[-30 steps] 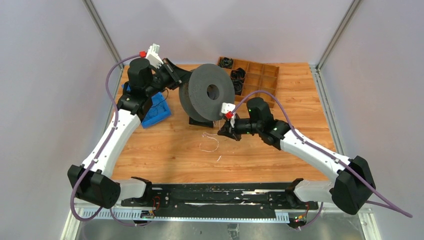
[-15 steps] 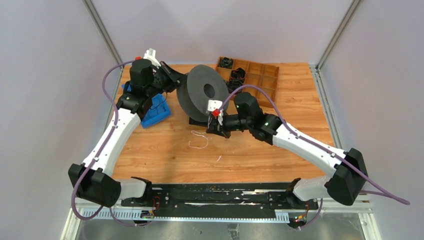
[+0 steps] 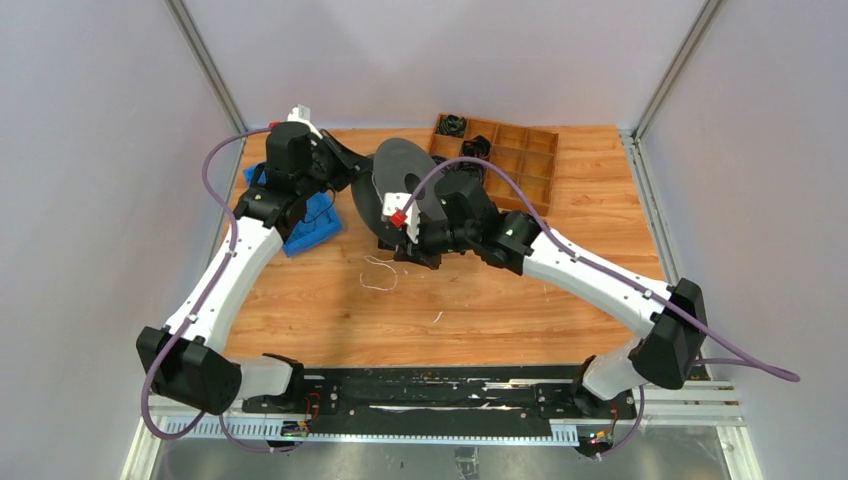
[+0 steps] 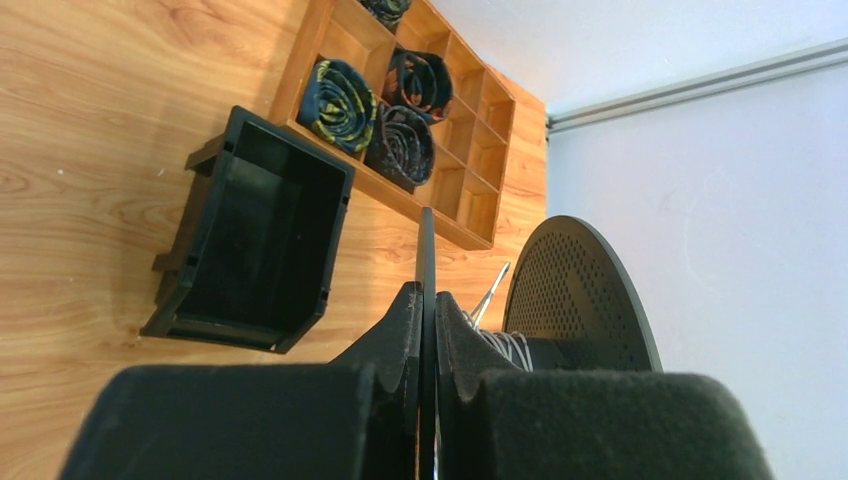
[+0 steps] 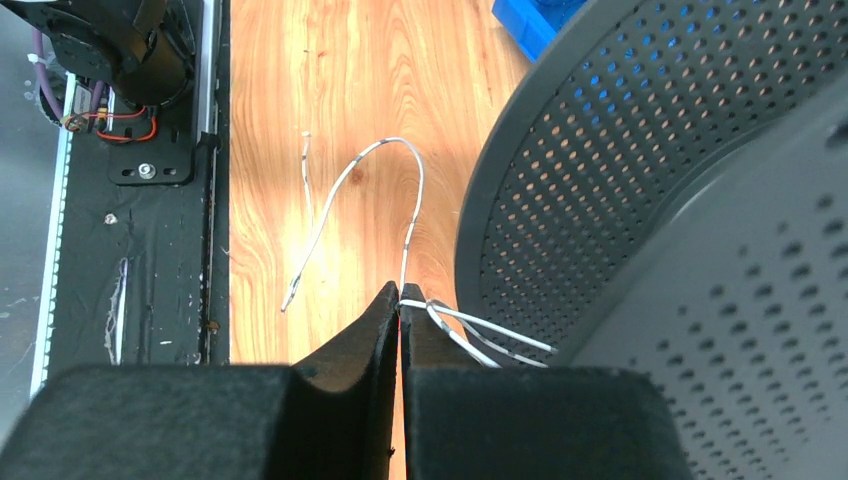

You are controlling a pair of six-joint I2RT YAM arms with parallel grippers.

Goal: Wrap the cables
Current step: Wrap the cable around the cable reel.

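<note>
I'm holding the spool (image 3: 395, 180) steady with the left gripper (image 4: 428, 300), its fingers clamped on the thin edge of one flange, so the reel isn't rolling off while I wind. The right gripper (image 5: 400, 302) is working just in front of the spool, fingers pressed together and pinching the cables (image 5: 419, 190) where they leave the hub (a few turns are sitting there, by my reading). The loose tail is dangling from the right gripper in front of the spool, slack enough for another wrap.
</note>
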